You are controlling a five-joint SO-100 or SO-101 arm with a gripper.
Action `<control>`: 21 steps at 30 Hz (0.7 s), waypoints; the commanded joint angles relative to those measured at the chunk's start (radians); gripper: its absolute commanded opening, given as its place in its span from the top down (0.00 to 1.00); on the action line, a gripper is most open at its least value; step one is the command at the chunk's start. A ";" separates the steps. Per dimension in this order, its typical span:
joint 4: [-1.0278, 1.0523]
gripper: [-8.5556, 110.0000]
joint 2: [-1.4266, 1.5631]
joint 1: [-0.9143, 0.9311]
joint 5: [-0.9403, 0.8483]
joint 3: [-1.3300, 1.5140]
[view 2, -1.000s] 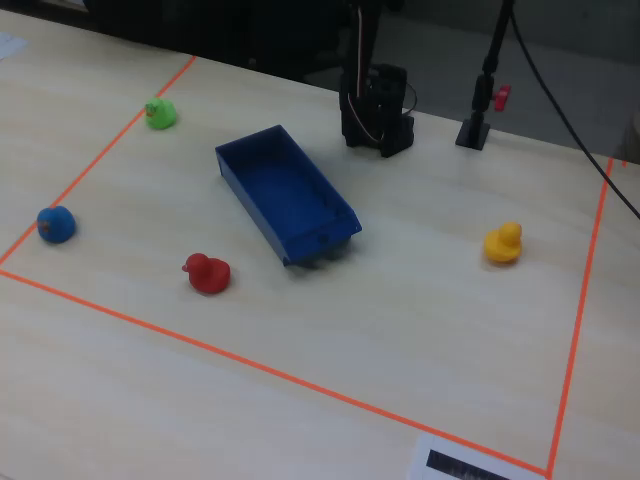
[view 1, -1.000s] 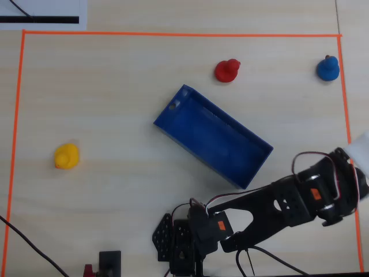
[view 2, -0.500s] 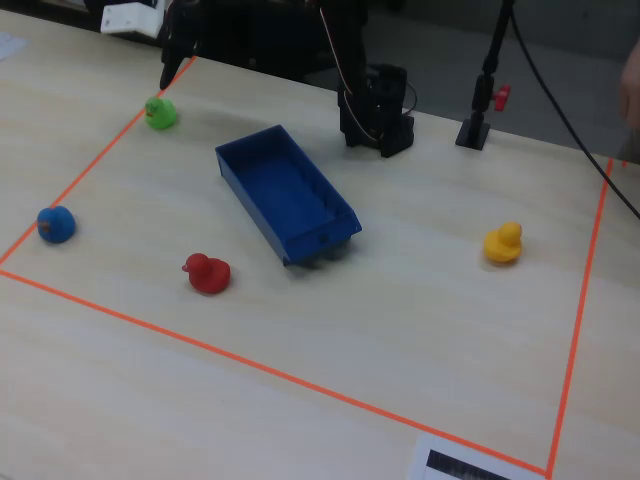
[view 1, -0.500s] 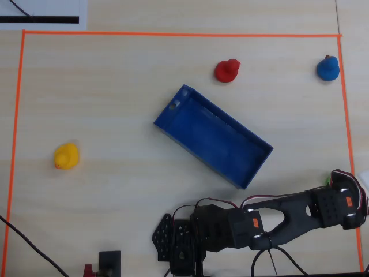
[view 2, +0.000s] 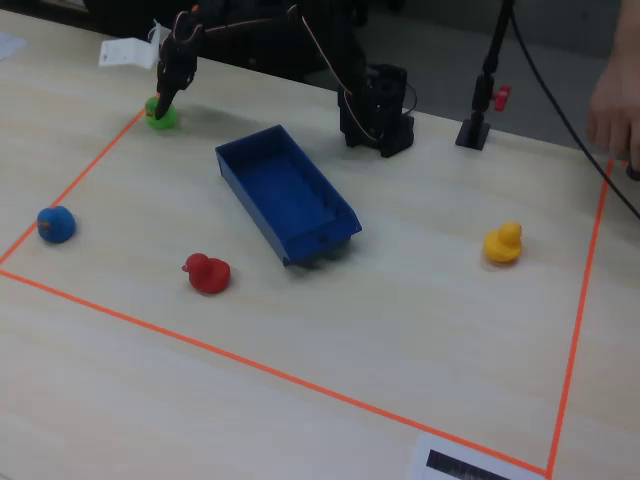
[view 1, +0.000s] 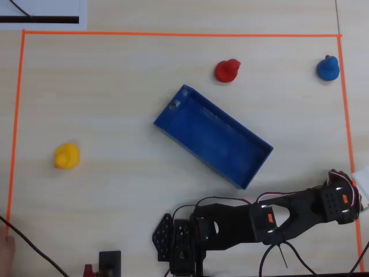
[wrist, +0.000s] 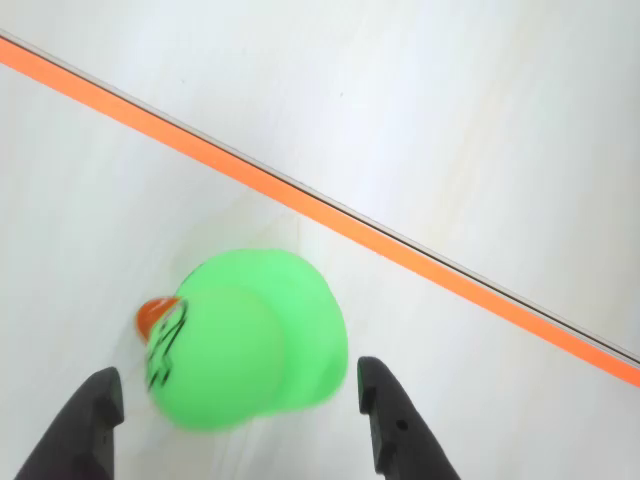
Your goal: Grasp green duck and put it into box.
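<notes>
In the wrist view you see the duck (wrist: 245, 340) low in the frame, between the two dark fingers (wrist: 90, 420), which stand wide apart. Neither visibly touches it: a gap shows on the left, while the right finger sits just beside its body. The gripper (wrist: 240, 395) holds nothing. The duck is blurred and the finger bases are cut off by the bottom edge. The orange tape (wrist: 330, 220) runs diagonally just beyond the duck.

In the overhead view the arm (view 1: 277, 216) hides the duck entirely; the box (view 1: 212, 136) lies mid-frame.

The fixed view shows the duck (view 2: 162, 115) at upper left under the gripper (view 2: 165, 100), well apart from the box (view 2: 285, 192).
</notes>
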 commanded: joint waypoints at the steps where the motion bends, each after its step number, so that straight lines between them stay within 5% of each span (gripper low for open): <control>1: -0.023 0.65 -0.018 -0.009 -0.009 -0.100; 13: -0.023 0.66 -0.149 -0.020 -0.028 -0.227; 21: 0.057 0.92 -0.146 -0.041 -0.021 -0.264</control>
